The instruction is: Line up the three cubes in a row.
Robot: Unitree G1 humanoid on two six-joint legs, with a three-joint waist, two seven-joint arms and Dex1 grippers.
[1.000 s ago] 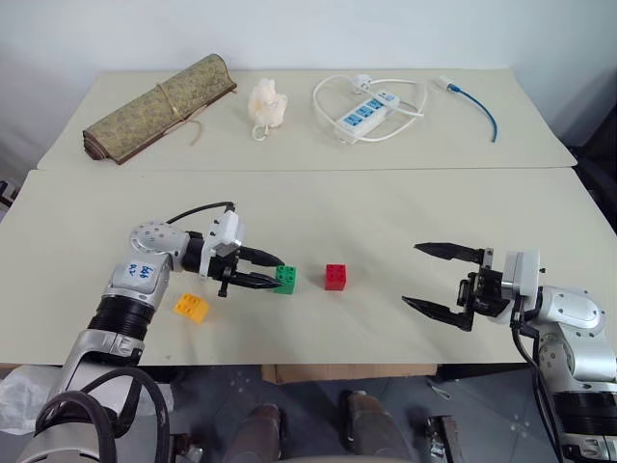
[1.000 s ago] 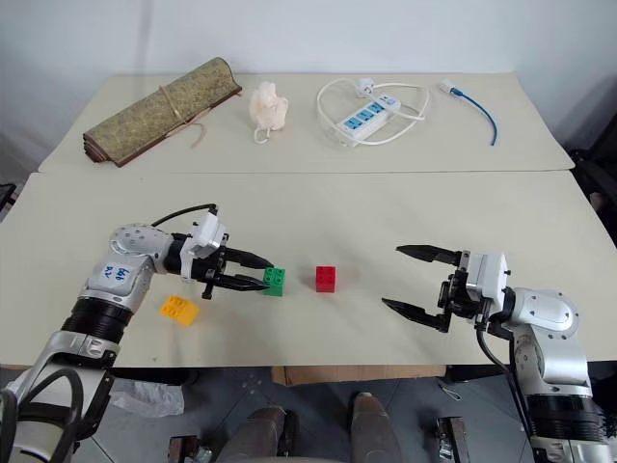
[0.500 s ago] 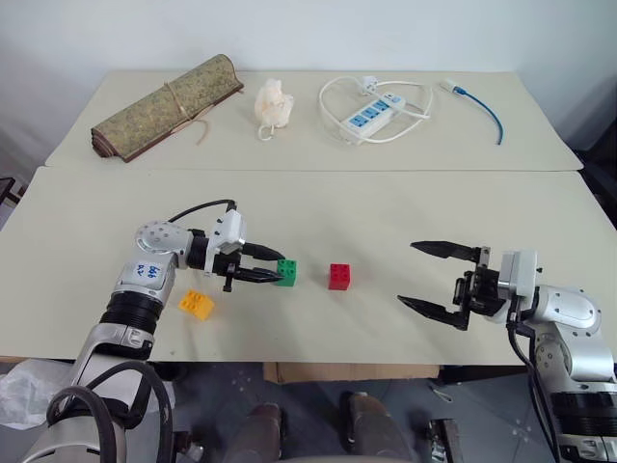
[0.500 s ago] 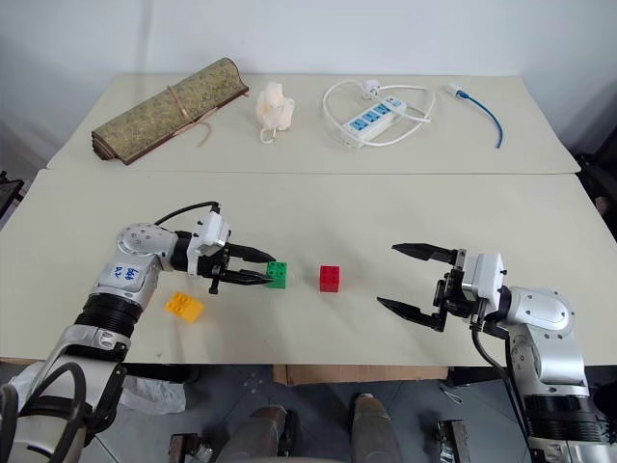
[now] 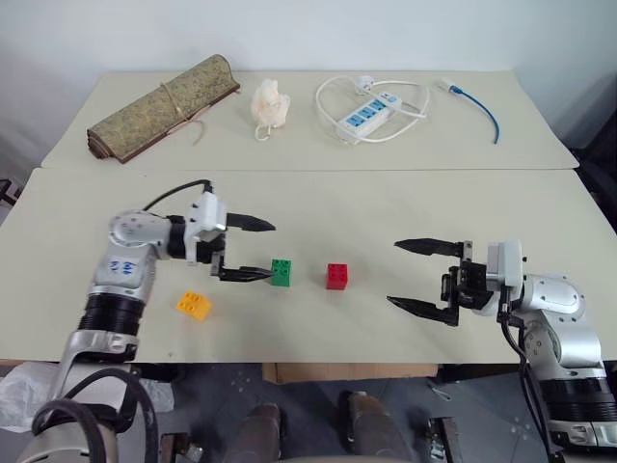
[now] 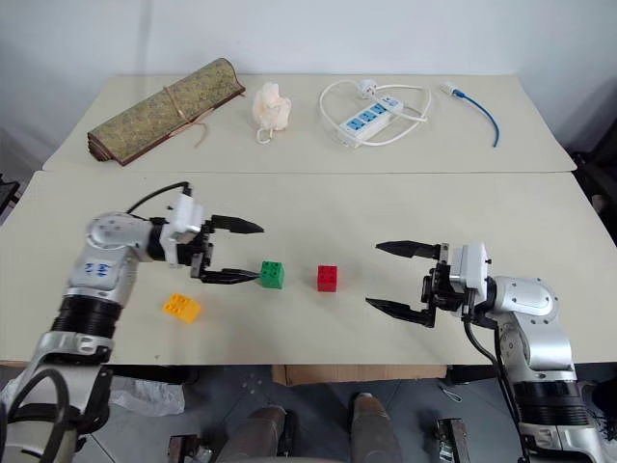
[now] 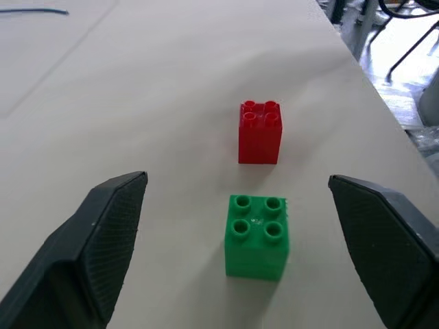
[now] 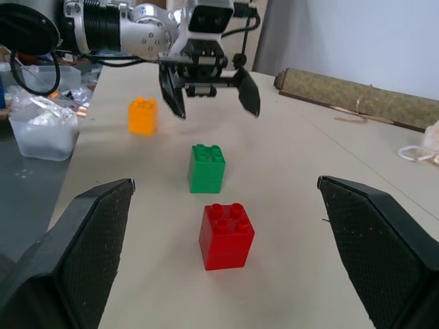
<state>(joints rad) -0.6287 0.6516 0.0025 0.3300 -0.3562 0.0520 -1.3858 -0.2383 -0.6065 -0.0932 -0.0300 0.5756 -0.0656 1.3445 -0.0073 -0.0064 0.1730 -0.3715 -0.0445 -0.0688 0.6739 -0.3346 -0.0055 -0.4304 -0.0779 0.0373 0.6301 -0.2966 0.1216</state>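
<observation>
Note the green cube (image 5: 282, 272): left hand (image 5: 254, 250) released beside it, red cube (image 5: 337, 276) opposite, yellow-orange cube (image 5: 193, 306) nearby; right hand (image 5: 415, 276) open past red.

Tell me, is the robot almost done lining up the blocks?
Partly. The green cube and red cube stand side by side on the table, a small gap between them. The left gripper is open next to the green one, holding nothing; the right gripper is open too. The yellow cube lies off nearer the table's edge and has yet to join the row.
</observation>
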